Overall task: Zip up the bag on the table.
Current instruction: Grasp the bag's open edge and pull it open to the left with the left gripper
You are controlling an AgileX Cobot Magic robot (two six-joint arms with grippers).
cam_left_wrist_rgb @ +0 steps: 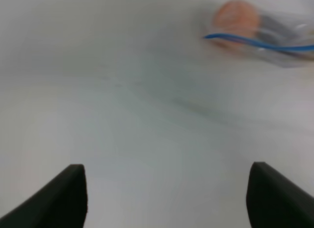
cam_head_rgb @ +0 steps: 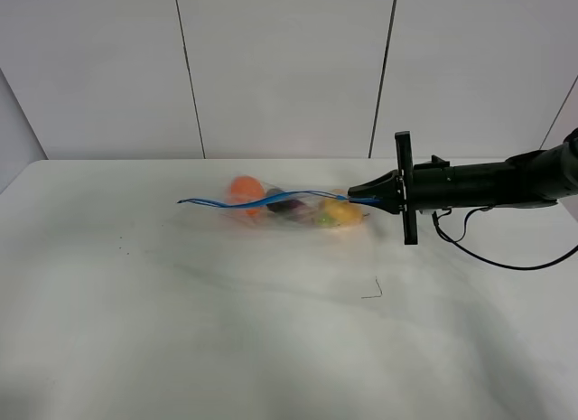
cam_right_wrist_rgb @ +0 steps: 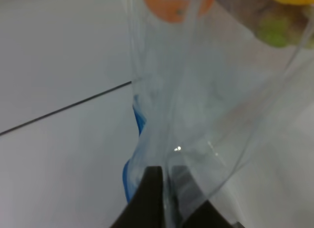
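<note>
The clear bag [cam_head_rgb: 284, 206] lies on the white table [cam_head_rgb: 226, 330] near the middle, a little toward the back. Orange, purple and yellow produce shows through it. Its blue zipper strip [cam_head_rgb: 262, 203] runs wavy along the top edge. My right gripper [cam_head_rgb: 354, 196] reaches in from the right and is shut on the right end of the strip. The right wrist view shows its fingertips [cam_right_wrist_rgb: 153, 189] pinching the plastic [cam_right_wrist_rgb: 196, 90] beside the blue strip [cam_right_wrist_rgb: 139, 121]. My left gripper [cam_left_wrist_rgb: 167, 174] is open and empty over bare table, apart from the bag [cam_left_wrist_rgb: 260, 32]. It is out of the exterior view.
A small dark bent scrap [cam_head_rgb: 373, 292] lies on the table in front of the right arm. A black cable [cam_head_rgb: 506, 257] hangs under that arm. A white panelled wall [cam_head_rgb: 289, 68] stands behind the table.
</note>
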